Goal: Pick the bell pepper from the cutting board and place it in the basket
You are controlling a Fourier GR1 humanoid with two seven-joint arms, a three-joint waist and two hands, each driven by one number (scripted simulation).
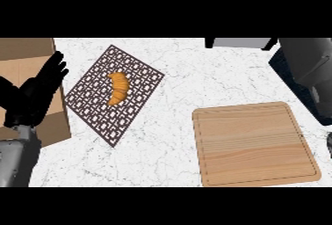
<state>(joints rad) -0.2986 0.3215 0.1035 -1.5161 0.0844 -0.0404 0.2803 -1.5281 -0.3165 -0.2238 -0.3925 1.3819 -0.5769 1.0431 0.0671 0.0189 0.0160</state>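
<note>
Judging by the layout, progress was unclear: the wooden cutting board (256, 145) lay bare, w/ no bell pepper or basket in view. Left hand (35, 94) rested open, fingers straight, holding nothing. Right hand wasn't visible. A croissant (118, 88) sat on the patterned mat (97, 114)

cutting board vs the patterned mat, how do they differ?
The cutting board is pale solid wood; the mat is dark brown with a lattice pattern. The cutting board lies nearly square to the view and bare; the mat lies turned diagonally and carries a croissant. Both lie flat on the marble counter.
</note>
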